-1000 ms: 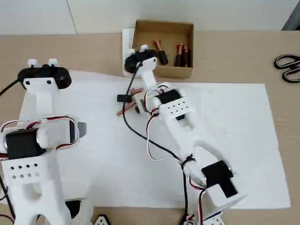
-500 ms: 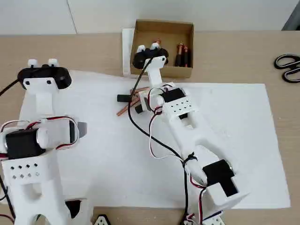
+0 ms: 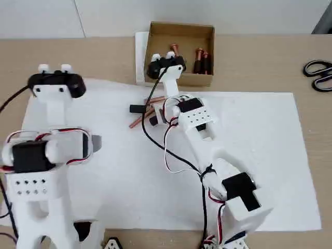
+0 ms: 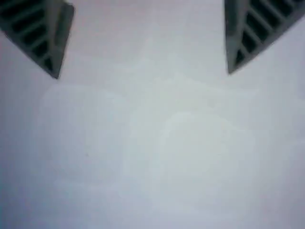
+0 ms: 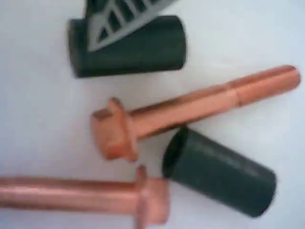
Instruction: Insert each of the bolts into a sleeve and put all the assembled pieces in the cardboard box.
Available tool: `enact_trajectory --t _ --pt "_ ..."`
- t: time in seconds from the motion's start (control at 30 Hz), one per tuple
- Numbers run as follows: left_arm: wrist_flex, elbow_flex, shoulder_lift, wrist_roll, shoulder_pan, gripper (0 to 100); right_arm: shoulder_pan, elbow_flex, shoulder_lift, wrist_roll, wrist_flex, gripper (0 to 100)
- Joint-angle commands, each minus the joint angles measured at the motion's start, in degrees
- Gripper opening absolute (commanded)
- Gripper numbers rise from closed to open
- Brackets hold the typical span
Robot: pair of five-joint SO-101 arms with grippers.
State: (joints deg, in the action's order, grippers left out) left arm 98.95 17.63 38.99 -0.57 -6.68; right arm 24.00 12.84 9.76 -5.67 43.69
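Bolts (image 5: pixel 190 102) and dark sleeves (image 5: pixel 219 174) lie loose on the white sheet (image 5: pixel 38 109) below the right gripper (image 5: pixel 119 26); its opening cannot be told. The left gripper (image 4: pixel 143 70) is wide open, empty.

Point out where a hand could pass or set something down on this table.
Free: the white sheet from the right arm out to its far edge; the sheet between that arm and the left arm; bare table between the cardboard box and the scissors. Crowded: loose bolts and sleeves just below the box.
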Motion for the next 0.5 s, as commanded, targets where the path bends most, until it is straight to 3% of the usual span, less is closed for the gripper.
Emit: enact_trajectory --t 0.0,0.33,0.47 --pt "-1.14 0.04 -1.93 -0.18 3.96 22 -1.27 -3.34 -0.84 -0.44 0.13 21.2" --pt "-1.23 -0.13 -3.69 -0.18 2.73 21 3.47 -6.51 -0.22 -2.64 2.68 21.2" --pt "-2.11 -1.19 -1.05 -1.41 -9.58 21 4.26 -6.59 -0.22 -2.46 2.68 21.2"
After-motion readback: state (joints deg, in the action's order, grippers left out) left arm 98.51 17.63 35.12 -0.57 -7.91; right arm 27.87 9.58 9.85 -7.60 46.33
